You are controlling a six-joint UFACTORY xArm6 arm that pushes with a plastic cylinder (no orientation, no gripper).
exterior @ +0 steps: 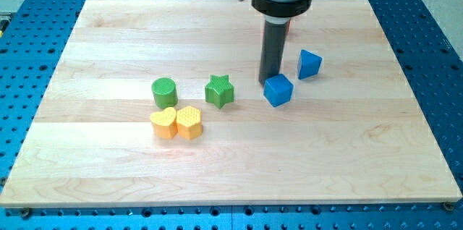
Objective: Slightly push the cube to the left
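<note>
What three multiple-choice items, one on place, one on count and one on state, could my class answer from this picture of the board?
1. Where is my tip relative to the blue cube?
A. At its upper left edge
B. Far below it
C. Beside the yellow blocks

2. How many green blocks lie on the board?
A. One
B. Two
C. Four

3. How do the two yellow blocks lie?
A. Stacked
B. Far apart
C. Side by side, touching

Answers:
1 A: my tip stands right by the blue cube, at its upper left.
2 B: a green cylinder and a green star.
3 C: the yellow heart meets the yellow hexagon.
</note>
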